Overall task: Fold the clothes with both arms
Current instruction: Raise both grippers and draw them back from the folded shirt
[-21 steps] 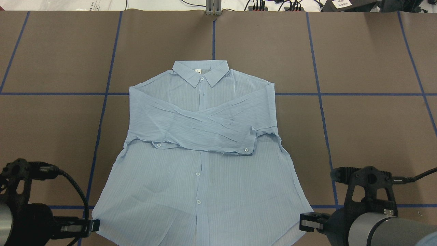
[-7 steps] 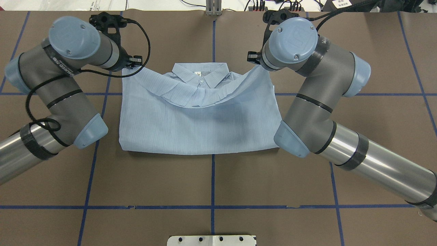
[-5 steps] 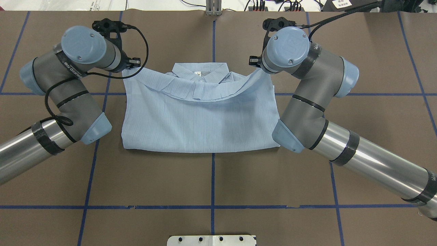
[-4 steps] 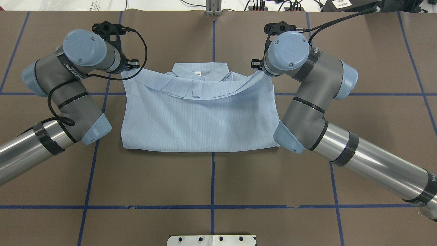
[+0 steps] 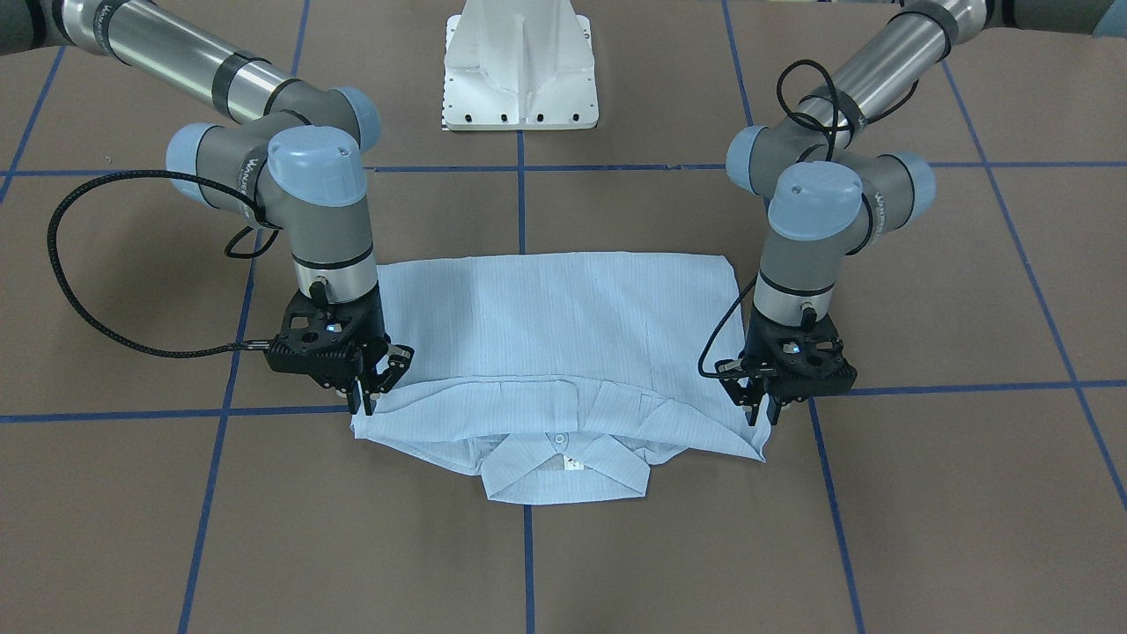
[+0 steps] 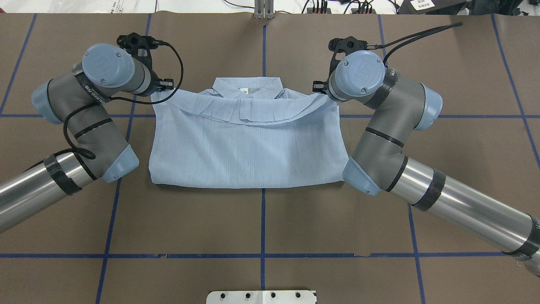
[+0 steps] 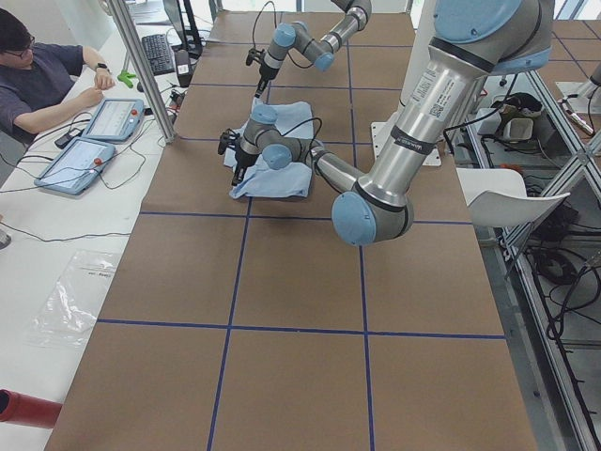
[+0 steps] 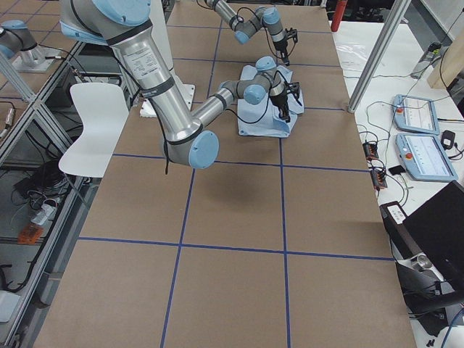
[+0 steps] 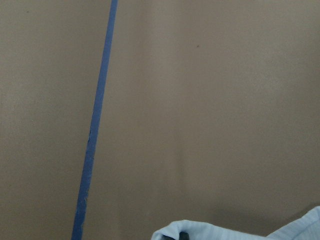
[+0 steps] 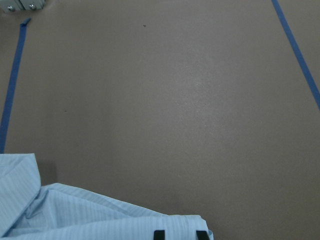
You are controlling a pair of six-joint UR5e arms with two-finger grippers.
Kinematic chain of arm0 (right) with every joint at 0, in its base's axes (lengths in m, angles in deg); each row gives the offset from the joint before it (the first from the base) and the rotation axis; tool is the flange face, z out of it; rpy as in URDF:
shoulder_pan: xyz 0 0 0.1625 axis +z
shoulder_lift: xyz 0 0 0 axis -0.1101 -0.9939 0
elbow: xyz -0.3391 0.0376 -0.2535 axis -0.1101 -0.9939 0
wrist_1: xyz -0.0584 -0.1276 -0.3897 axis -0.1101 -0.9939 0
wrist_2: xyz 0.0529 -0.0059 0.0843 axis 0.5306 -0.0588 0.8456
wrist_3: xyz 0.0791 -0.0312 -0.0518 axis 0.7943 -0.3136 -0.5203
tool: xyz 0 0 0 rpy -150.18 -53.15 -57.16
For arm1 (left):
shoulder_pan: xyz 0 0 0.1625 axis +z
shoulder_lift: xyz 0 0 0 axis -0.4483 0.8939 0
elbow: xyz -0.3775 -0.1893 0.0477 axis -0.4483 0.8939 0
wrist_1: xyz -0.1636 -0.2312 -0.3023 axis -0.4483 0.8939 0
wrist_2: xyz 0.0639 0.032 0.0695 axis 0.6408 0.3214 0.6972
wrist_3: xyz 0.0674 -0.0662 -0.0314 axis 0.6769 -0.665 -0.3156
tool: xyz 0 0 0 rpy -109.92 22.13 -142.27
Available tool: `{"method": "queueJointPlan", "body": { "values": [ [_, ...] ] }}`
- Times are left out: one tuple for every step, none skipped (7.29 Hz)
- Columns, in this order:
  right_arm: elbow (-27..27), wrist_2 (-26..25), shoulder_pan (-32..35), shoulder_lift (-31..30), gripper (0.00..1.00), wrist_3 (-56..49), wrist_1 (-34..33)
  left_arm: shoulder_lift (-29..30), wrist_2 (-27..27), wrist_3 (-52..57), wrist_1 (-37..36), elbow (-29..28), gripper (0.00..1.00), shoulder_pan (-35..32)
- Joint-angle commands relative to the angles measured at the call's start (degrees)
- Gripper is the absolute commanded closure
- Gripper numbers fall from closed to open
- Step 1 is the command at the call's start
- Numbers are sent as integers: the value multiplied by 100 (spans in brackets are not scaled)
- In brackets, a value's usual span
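The pale blue shirt (image 6: pixel 249 147) lies folded in half on the brown table, its hem brought up over the shoulders. Only the collar (image 5: pixel 563 475) sticks out past the hem edge. My left gripper (image 6: pixel 162 86) is opening on the hem corner at one shoulder, low over the table. My right gripper (image 6: pixel 319 88) is just starting to open at the other hem corner. Between them the hem edge sags in a shallow curve. In the front-facing view the left gripper (image 5: pixel 764 414) and right gripper (image 5: pixel 365 401) point down at a slant. Cloth shows at the bottom of both wrist views, shirt (image 9: pixel 240 231) and shirt (image 10: pixel 90 215).
Blue tape lines (image 6: pixel 262 223) divide the brown table top. The white pedestal base (image 5: pixel 519 66) stands at the robot's edge. A person (image 7: pixel 47 80) sits at a side table with tablets beyond the far edge. A metal post (image 6: pixel 263 8) stands at the far edge.
Both grippers carried the hem from the near edge up to the shoulders, folding the shirt in half. In the last second they sank lower and the hem settled over more of the collar.
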Motion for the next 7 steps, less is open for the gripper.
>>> {"method": "queueJointPlan", "body": {
  "values": [
    [317, 78, 85, -152, 0, -196, 3, -652, -507, 434, 30, 1026, 0, 8],
    [397, 165, 146, -249, 0, -415, 12, -1031, -554, 384, 30, 1458, 0, 51],
    [389, 166, 147, -258, 0, -426, 12, -1400, -564, 331, 39, 1819, 0, 313],
    [398, 157, 147, -267, 0, -426, 21, -1743, -520, -183, 256, 2006, 0, 690],
    [398, 157, 138, -285, 0, -409, 21, -2007, -354, -606, 641, 2007, 0, 1059],
    [398, 157, 138, -285, 0, -408, 30, -2132, -109, -671, 724, 1981, 0, 1263],
    [398, 157, 138, -294, 0, -417, 64, -2133, -98, -802, 724, 1946, 4, 1308]
  ]
}}
